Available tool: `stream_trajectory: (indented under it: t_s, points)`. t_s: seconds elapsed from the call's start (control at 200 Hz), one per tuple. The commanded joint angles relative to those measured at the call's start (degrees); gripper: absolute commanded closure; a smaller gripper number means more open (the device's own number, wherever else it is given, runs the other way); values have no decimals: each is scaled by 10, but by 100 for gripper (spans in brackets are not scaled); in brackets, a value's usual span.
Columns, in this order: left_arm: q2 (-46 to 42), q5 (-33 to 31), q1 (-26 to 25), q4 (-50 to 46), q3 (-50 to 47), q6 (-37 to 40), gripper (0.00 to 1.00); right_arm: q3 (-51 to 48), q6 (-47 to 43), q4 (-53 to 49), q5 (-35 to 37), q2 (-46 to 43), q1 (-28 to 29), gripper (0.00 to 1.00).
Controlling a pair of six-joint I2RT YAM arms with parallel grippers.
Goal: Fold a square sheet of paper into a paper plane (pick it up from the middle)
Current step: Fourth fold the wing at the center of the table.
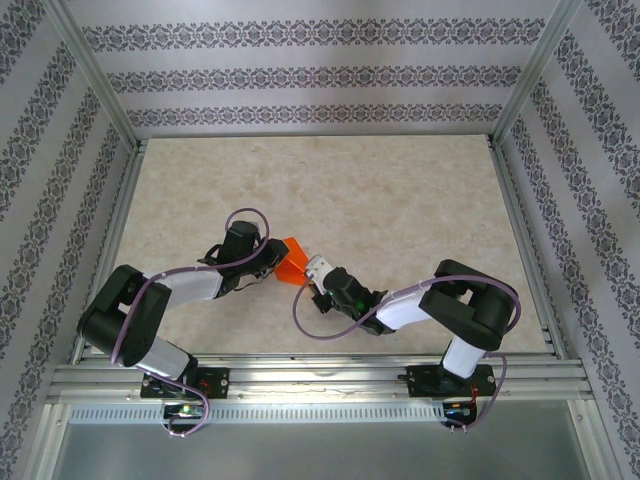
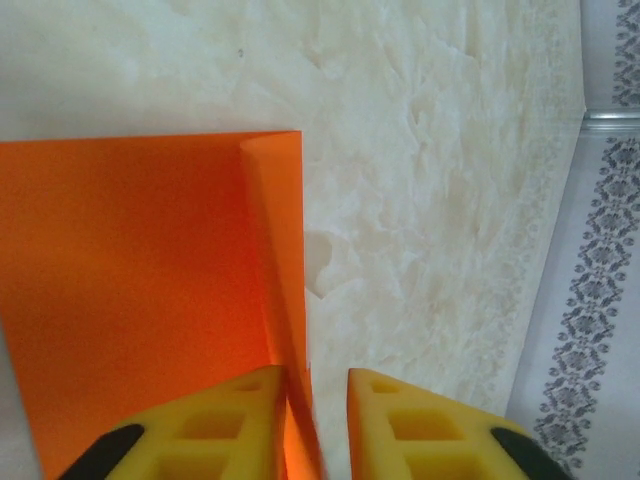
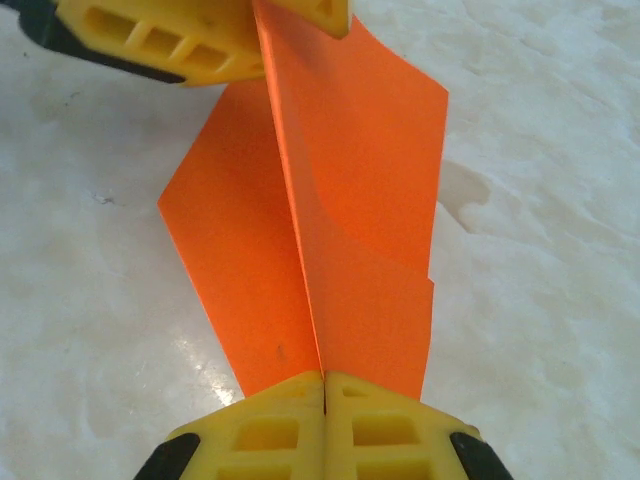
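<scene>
The square sheet of paper (image 1: 291, 262) is bright orange and folded along a centre crease, its two flaps spread like the wings of a paper plane (image 3: 360, 200). It is held up just above the table, between the two arms. My right gripper (image 3: 324, 385) is shut on the crease at the near end. My left gripper (image 2: 317, 385) stands open at the far end, with a gap between its yellow fingers (image 3: 170, 35). The paper's upright fold (image 2: 275, 260) runs between them, against the left finger. Seen from above, my left gripper (image 1: 274, 258) and right gripper (image 1: 312, 276) meet at the paper.
The beige marbled table (image 1: 400, 200) lies open behind and to both sides of the arms. Patterned walls (image 1: 300, 80) and metal frame rails (image 1: 520, 230) enclose it. Purple cables loop off both arms.
</scene>
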Motion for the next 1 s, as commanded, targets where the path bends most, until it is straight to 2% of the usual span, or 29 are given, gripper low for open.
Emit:
stream_trajectory:
  t_s: [0.0,0.04,0.16,0.31,0.515,0.994]
  points:
    - [-25,-10,9,-8,-1,12,61,3,35,5,-31,-4,-10,100]
    - [-33,-17,10,-21,-2,17,56,2,46,5,-40,-4,-13,100]
    - [-65,-37,13,-56,-6,30,51,2,79,8,-72,-2,-24,100]
    - [-104,-62,15,-89,-15,41,49,9,113,5,-100,6,-36,100]
    - [-124,-71,17,-103,-22,46,49,27,168,-1,-168,20,-57,100]
    - [-101,-53,17,-77,-21,43,50,63,344,4,-366,53,-140,100]
